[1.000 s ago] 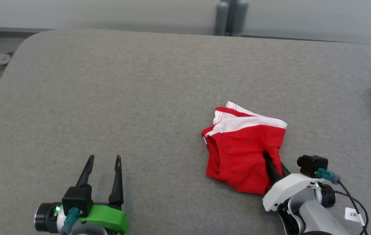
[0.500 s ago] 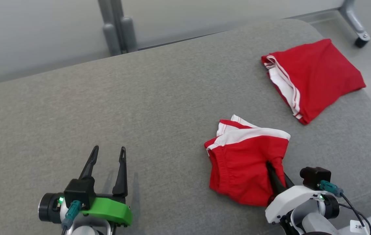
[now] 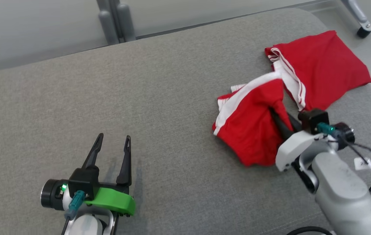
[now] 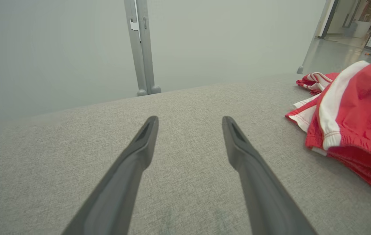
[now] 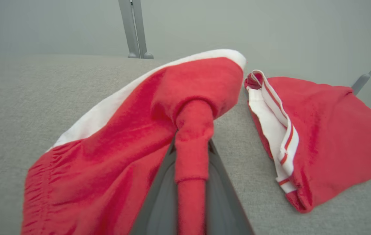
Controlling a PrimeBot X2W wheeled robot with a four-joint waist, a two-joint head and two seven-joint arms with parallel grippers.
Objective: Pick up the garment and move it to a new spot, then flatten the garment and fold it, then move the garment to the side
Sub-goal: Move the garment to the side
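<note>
Grey cloth covers the wide surface (image 3: 140, 81) in front of you, with a pale wall (image 3: 42, 26) and a grey post (image 3: 113, 19) behind it. Your garment (image 3: 250, 130), red with a white band (image 3: 237, 98), is toward the right side of the surface. It is partly lifted, and its low end looks to rest on the grey cloth. Just beside it, farther right, lie the folded red shorts (image 3: 332, 62), flat and neat. It looks like you are on the last job, moving the garment to the side. To do it well, go slow, and lift high enough that the bottom does not drag and pull the fold open. Set it down next to the folded red shorts, not on top of them, and let go only when the cloth rests flat. Your right pincer (image 3: 278, 119) is closed almost all the way and pinches a bunched bit of the garment between its two dark fingers (image 3: 283, 125). Your left pincer (image 3: 113, 137) is wide open with nothing in it, low over the bare surface at the near left, well apart from the garment
</note>
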